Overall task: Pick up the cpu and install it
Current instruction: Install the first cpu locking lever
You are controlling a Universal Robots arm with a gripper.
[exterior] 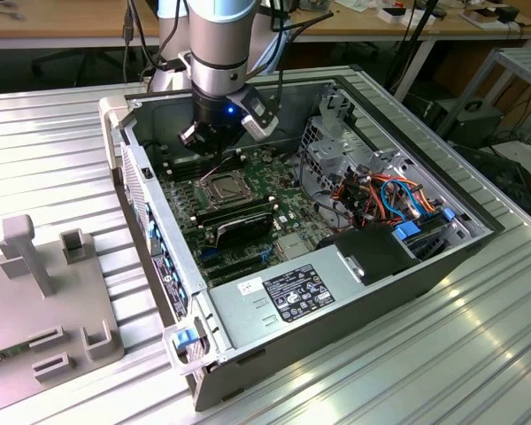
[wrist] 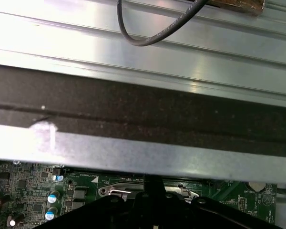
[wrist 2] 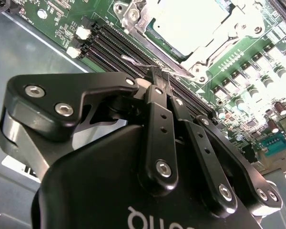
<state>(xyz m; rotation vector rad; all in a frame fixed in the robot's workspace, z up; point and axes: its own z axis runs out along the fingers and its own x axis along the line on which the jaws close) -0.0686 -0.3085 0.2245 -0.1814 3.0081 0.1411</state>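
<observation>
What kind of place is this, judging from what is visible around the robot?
Probably a robotics lab or workshop. An opened computer case lies on a ribbed aluminium table, a grey fixture stands beside it, and wooden desks with cables run behind. The gripper is over the motherboard.

Green board, black gripper, silver ribbed table

The motherboard (exterior: 239,190) is green with black memory slots (wrist 2: 133,52); the cpu (wrist 2: 190,21) lid is pale silver inside a shiny metal socket frame (wrist 2: 200,55). The gripper (wrist 2: 161,78) is glossy black with silver screws. Orange, blue and red cables (exterior: 398,199) cross the grey case (exterior: 336,301), which sits on a ribbed silver table (exterior: 53,142).
</observation>
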